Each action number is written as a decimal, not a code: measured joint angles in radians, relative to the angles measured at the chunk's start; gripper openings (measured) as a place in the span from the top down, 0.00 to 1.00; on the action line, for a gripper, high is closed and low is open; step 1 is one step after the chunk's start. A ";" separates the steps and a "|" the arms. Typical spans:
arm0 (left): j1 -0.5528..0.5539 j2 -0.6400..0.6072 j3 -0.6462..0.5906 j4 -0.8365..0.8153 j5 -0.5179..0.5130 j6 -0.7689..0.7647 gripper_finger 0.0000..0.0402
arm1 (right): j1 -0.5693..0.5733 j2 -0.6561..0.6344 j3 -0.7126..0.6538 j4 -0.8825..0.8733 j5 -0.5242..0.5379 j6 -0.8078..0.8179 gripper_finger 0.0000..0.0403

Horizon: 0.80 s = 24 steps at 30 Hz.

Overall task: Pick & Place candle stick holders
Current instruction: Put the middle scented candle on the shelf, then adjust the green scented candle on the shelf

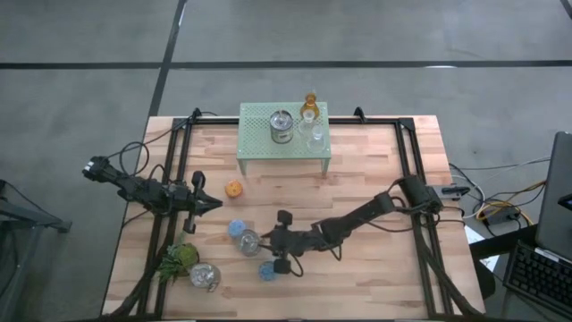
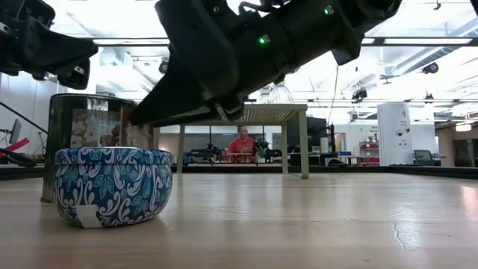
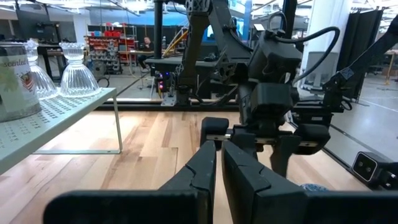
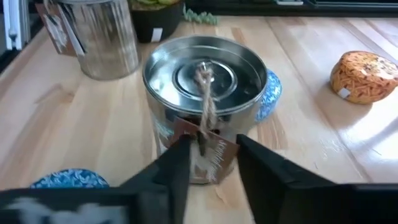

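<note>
On the stand (image 1: 284, 148) you have a tin (image 1: 281, 126) and three glass holders (image 1: 311, 121). Nearer you than the stand, more holders (image 1: 241, 234) cluster beside the plant (image 1: 179, 259).

A big open robotics lab or workshop. Beyond the wooden table (image 2: 299, 224) runs a wide hall with ceiling strip lights, equipment racks and red shelving (image 3: 112, 37), and a person (image 2: 241, 146) seated at a bench. Beside the table, cables (image 1: 500, 210) trail across the grey concrete floor.
</note>
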 joint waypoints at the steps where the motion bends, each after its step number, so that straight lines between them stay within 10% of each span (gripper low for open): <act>1: 0.000 0.000 0.000 0.000 0.000 0.000 0.93 | 0.000 -0.001 0.000 -0.005 -0.001 -0.006 0.76; 6: 0.000 0.000 0.000 0.000 0.000 0.000 0.93 | -0.001 -0.025 -0.002 -0.052 -0.007 -0.049 0.96; 24: 0.000 0.004 0.000 0.000 0.000 0.000 0.93 | -0.033 -0.467 -0.573 0.378 -0.205 -0.013 0.98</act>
